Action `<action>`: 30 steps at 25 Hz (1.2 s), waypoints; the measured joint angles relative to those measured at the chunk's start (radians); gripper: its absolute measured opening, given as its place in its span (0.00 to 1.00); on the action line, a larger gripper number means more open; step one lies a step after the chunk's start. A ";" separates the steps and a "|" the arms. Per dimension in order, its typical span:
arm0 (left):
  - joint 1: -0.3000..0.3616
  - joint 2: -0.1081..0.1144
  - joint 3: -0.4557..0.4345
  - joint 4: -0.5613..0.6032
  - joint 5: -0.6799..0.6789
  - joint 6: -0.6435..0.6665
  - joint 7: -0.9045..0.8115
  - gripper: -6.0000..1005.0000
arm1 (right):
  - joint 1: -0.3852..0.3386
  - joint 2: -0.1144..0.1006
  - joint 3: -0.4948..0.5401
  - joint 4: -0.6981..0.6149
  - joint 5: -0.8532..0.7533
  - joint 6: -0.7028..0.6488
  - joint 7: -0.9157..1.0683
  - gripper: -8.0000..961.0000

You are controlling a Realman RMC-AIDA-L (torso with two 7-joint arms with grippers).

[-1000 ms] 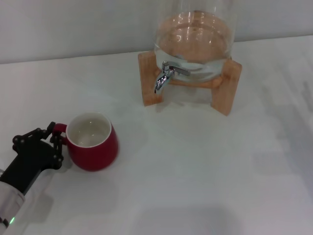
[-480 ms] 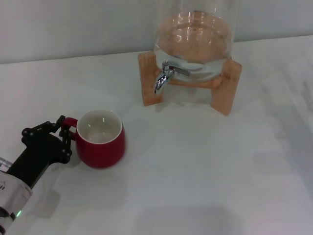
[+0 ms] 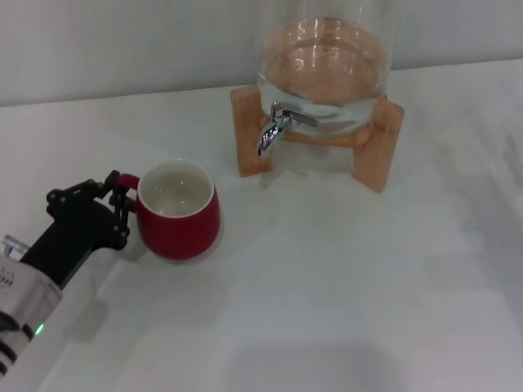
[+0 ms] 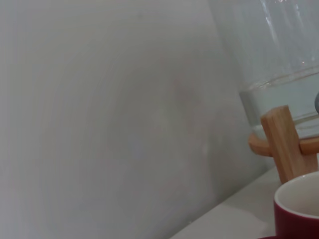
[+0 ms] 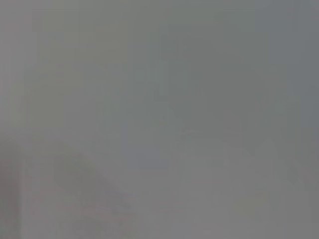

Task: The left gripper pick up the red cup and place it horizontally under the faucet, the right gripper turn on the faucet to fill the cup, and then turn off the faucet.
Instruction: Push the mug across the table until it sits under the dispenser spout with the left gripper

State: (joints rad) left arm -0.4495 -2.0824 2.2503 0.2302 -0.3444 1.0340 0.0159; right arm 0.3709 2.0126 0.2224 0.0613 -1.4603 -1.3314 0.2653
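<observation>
The red cup is held upright, white inside showing, just above the white table left of centre. My left gripper, a black claw, is shut on the cup's small red handle from the left. The chrome faucet juts from the glass dispenser on its wooden stand, farther back and to the right of the cup; the spout points down over bare table. In the left wrist view the cup's rim shows with the stand beyond it. The right gripper is out of view.
The white table stretches open in front of the dispenser and to the right. A pale wall runs along the back. The right wrist view shows only a featureless grey surface.
My left gripper has carried the red cup to the right and farther back, toward the faucet, holding it by the handle throughout.
</observation>
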 joint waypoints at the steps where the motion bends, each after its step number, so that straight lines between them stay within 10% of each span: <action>1: -0.009 0.000 0.000 0.000 0.000 -0.007 -0.003 0.10 | 0.000 0.000 0.000 0.000 0.000 0.000 0.000 0.75; 30: -0.167 0.000 0.000 -0.010 0.099 -0.159 -0.090 0.10 | 0.005 0.000 -0.012 0.000 0.000 -0.008 0.000 0.75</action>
State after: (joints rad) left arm -0.6162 -2.0828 2.2504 0.2197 -0.2454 0.8752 -0.0741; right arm 0.3763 2.0126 0.2105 0.0613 -1.4603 -1.3397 0.2653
